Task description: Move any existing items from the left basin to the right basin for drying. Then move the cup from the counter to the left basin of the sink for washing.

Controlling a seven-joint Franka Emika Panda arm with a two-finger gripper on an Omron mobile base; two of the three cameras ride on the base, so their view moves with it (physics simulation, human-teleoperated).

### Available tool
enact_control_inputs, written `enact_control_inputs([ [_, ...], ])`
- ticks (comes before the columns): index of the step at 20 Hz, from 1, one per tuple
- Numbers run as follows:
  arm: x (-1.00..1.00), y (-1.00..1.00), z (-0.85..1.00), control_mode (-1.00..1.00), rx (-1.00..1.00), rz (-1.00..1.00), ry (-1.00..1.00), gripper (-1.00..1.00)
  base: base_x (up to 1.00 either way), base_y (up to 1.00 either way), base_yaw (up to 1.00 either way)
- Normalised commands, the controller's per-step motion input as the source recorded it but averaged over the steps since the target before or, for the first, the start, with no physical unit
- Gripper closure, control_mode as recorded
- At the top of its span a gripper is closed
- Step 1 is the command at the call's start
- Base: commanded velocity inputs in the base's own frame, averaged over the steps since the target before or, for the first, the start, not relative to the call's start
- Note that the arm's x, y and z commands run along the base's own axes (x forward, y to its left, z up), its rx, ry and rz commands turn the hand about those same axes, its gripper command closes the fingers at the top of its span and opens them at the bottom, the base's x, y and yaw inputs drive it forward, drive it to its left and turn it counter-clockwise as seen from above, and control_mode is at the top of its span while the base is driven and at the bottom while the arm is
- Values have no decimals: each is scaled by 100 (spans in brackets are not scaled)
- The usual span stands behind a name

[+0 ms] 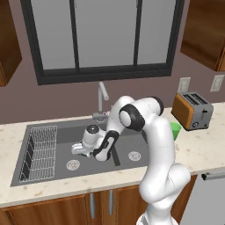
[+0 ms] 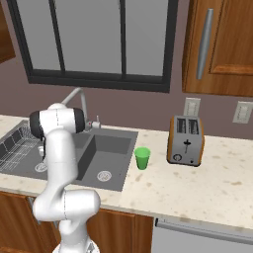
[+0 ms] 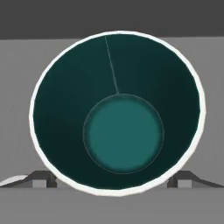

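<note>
The small white-grey mug with the dark teal inside (image 3: 118, 113) lies nearest, seen straight down its mouth, its white rim passing just inside the two dark finger tips (image 3: 41, 178) that rise either side. The gripper (image 3: 114, 180) stands with jaws fully apart, straddling the rim and closed on nothing. In the left base view the hand is low over the wide dark grey left basin (image 1: 61, 151), beside the wire dish rack (image 1: 41, 151), so the mug sits in that basin directly under it.

Judgement: a stiff, light, glazed vessel, likely slippery and chippable. Best hold is across the wall at the rim, clear of the handle. The bright green handleless cup (image 2: 142, 158) waits on the beige speckled counter (image 2: 197, 183).
</note>
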Motion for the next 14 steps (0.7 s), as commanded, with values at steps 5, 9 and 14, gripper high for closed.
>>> enact_control_inputs([
  [5,2,0,-8,-100,0,1,1,-100,0,0,0],
  [9,0,0,-12,-100,0,0,0,100,0,0,0],
  [14,2,0,-1,-100,0,0,2,100,0,0,0],
])
